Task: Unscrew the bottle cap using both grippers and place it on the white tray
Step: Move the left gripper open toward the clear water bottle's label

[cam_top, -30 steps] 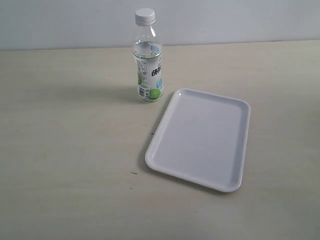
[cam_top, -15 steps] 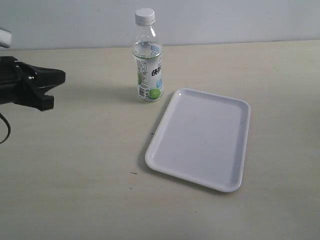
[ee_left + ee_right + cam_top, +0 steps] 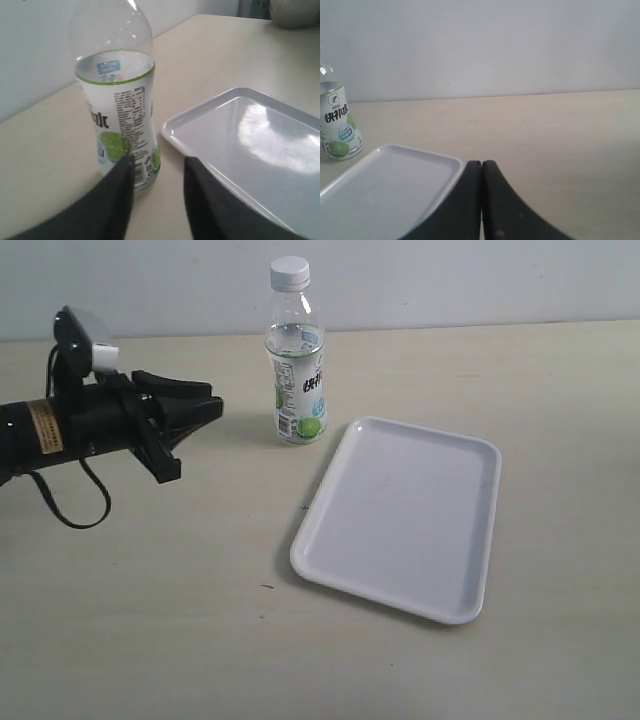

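The bottle point(image 3: 296, 370) stands upright on the table with the white bottle cap point(image 3: 290, 272) screwed on its neck. The white tray point(image 3: 400, 510) lies flat just right of it. My left gripper point(image 3: 215, 400) reaches in from the left at label height, a short gap from the bottle. Seen from the left wrist, that gripper point(image 3: 159, 162) is open and empty, with the bottle point(image 3: 117, 100) just beyond one finger and the tray point(image 3: 250, 135) off to the side. My right gripper point(image 3: 481, 162) is shut and empty beside the tray's corner point(image 3: 385, 190), far from the bottle point(image 3: 337, 125).
The pale table surface point(image 3: 150, 620) stretches back to a plain wall point(image 3: 480, 280) behind the bottle. A black cable point(image 3: 70, 510) loops under the left arm.
The left arm has come in from the left edge and moved right toward the bottle, and its jaws have parted. Bottle and tray have not moved.
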Tool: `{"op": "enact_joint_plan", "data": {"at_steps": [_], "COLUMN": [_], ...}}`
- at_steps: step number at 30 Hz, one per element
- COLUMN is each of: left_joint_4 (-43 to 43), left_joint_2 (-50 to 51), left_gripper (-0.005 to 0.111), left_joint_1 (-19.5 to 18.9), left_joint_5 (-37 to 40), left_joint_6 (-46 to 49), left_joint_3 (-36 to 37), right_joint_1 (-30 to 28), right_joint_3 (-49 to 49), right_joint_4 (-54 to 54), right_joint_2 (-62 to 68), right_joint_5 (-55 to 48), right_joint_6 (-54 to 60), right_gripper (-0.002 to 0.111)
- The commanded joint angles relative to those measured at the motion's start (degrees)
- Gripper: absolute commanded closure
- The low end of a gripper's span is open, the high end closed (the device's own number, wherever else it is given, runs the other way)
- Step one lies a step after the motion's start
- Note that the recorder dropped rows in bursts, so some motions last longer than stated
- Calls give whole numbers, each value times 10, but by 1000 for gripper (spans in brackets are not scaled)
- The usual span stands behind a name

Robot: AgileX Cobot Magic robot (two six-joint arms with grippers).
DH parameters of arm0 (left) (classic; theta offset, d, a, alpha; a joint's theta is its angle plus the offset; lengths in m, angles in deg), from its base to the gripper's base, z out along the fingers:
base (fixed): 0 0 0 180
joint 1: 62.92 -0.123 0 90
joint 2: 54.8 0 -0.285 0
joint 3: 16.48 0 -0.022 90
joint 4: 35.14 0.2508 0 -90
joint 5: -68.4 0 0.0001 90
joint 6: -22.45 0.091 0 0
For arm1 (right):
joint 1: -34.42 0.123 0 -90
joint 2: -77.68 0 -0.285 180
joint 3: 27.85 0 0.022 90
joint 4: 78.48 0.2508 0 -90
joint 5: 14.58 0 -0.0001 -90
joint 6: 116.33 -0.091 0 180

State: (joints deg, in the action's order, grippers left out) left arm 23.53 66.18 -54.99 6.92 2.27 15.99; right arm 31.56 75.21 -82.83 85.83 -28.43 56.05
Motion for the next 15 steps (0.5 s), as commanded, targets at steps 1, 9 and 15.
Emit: {"op": "enact_joint_plan", "data": {"at_steps": [1,9,15], "left_joint_4": [-16,-114,-118], "left_joint_2": [36,55,55], "left_gripper": [45,45,45], "left_joint_1": [34,35,35], "left_joint_5": [-8,0,0], "left_joint_6": [2,2,2], "left_joint_3": [-40,-49,-49], "right_joint_1": [-3,-3,-3], "right_joint_3": [-3,-3,-3], "right_joint_4": [-1,-1,-1], "right_joint_2": [-4,-4,-4], "right_joint_5": [2,2,2], "right_joint_6": [0,0,0], "right_gripper": [108,108,108]}}
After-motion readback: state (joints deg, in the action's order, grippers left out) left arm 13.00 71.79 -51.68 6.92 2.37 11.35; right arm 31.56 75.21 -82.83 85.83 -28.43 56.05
